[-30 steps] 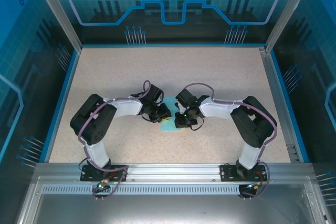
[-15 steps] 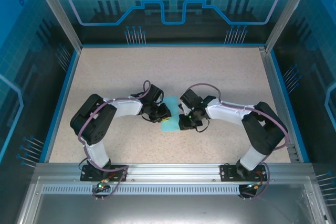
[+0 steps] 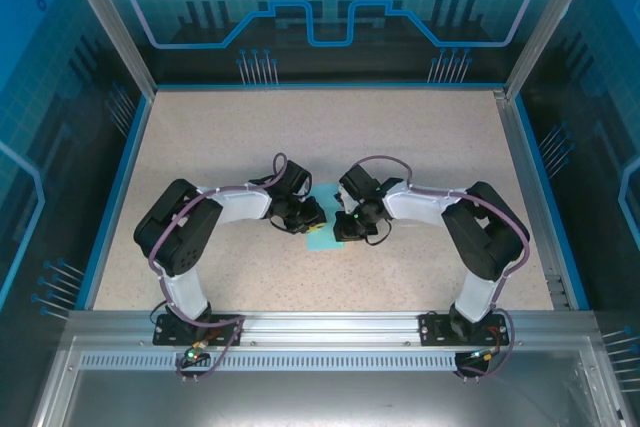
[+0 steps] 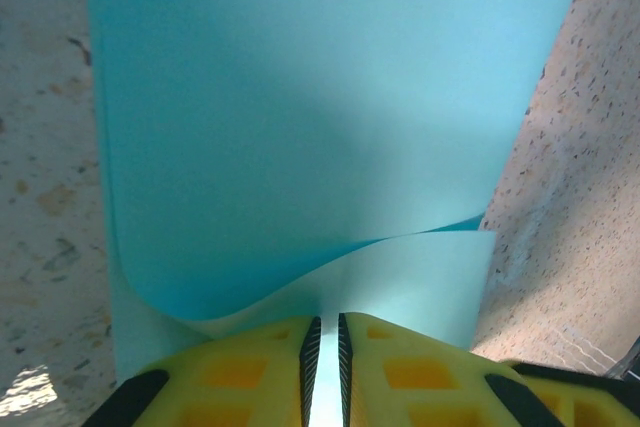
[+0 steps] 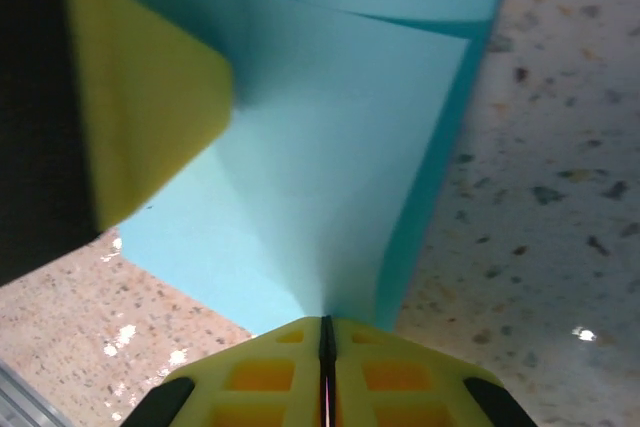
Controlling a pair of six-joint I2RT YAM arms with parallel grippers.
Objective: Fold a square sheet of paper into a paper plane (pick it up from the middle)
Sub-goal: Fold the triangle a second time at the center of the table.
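In the top view the left arm rises from its base at about 7 o'clock of the speckled beige surface (image 3: 400, 137), bends outward toward 9 o'clock and then reaches in to the middle. The left hand (image 3: 305, 219) sits low just left of centre, on the 9 o'clock side of the square sheet of paper (image 3: 322, 240). Through the left wrist camera, the left hand (image 4: 324, 332) has its yellow pads drawn nearly together, with a thin slit between them through which the pale paper (image 4: 300, 127) beneath shows. From there the sheet curls up and runs away toward 12 o'clock as a broad cyan panel, with a lighter layer under it and the surface showing at 3 and 9 o'clock.

The sheet lies at the middle of the surface between the two hands, and its light cyan edge shows at 6 o'clock below them.

The right hand (image 3: 345, 227) is at the sheet's 3 o'clock side, close to the left one. In the right wrist view the right hand (image 5: 326, 332) is clamped tight on a paper (image 5: 320, 177) edge, where a crease runs up toward 1 o'clock. A yellow finger (image 5: 150, 117) of the left hand sits at 9 o'clock. The right arm loops out toward 3 o'clock and comes down to its base at 5 o'clock
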